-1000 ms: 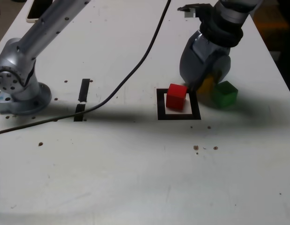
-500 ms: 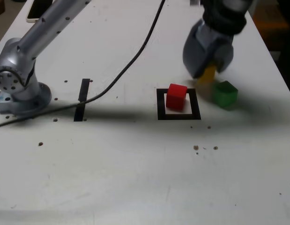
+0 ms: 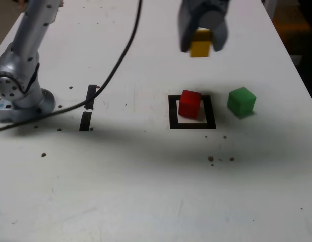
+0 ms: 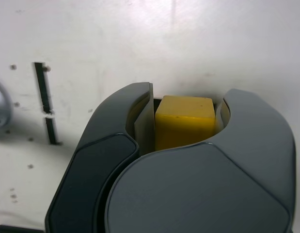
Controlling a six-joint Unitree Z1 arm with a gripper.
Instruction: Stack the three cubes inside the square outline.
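Square outline (image 3: 192, 124): we see one black tape frame on the white tabletop (image 3: 145, 191), with a white centre.
Inside the outline: we count one cube, the red cube (image 3: 190, 104), standing toward the frame's far edge.
Outside the outline: the green cube (image 3: 241, 101) rests on the tabletop near the frame, on the exterior view's right, apart from it.
Hand (image 3: 202, 43): we see it raised above the tabletop, beyond the outline, its jaws clamped on the yellow cube (image 4: 183, 124), one on each side.
Cubes, counted: three, one of each colour.
Tape strips (image 3: 88, 106): two short black ones, end to end, near the arm base (image 3: 19, 98).
Cable (image 3: 115, 65): one, black, trailing across the tabletop.
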